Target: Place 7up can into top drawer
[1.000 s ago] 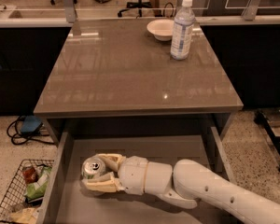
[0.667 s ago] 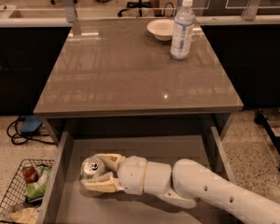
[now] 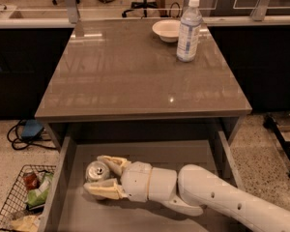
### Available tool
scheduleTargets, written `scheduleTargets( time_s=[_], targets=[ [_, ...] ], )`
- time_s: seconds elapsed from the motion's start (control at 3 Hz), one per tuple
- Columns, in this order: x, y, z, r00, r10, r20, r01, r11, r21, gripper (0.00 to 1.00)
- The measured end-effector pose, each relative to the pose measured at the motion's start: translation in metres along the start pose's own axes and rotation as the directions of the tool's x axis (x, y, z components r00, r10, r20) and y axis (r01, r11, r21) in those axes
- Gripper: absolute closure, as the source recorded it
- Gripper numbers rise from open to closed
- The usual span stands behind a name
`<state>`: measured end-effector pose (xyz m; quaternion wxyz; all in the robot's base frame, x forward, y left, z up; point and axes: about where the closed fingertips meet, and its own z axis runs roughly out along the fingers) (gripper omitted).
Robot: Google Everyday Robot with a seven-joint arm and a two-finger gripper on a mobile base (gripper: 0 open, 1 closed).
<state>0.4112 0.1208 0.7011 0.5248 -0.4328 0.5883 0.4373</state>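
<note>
The top drawer point(image 3: 193, 151) is pulled open below the tabletop, wide and shallow with a flat grey-brown bottom. The 7up can point(image 3: 96, 171) stands upright inside it at the left, silver pull-tab top showing. My gripper point(image 3: 102, 175) reaches in from the right on a white arm, with one cream finger point(image 3: 113, 162) behind the can and the other point(image 3: 102, 189) in front of it. The fingers are open wide around the can's sides, and the can appears to rest on the drawer bottom.
A clear water bottle point(image 3: 189, 30) and a white bowl point(image 3: 166, 30) stand at the far right of the tabletop point(image 3: 135, 71). A wire basket point(image 3: 12, 202) with packets sits on the floor left of the drawer. Cables lie at left, a stand base at right.
</note>
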Motion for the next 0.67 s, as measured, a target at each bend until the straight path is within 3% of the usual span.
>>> scheduleTargets(
  time_s=[0.67],
  targets=[
    [-0.0002,0.0006,0.0005,1.000,0.000,0.000,0.000,1.0000,-0.002,0.00]
  ],
)
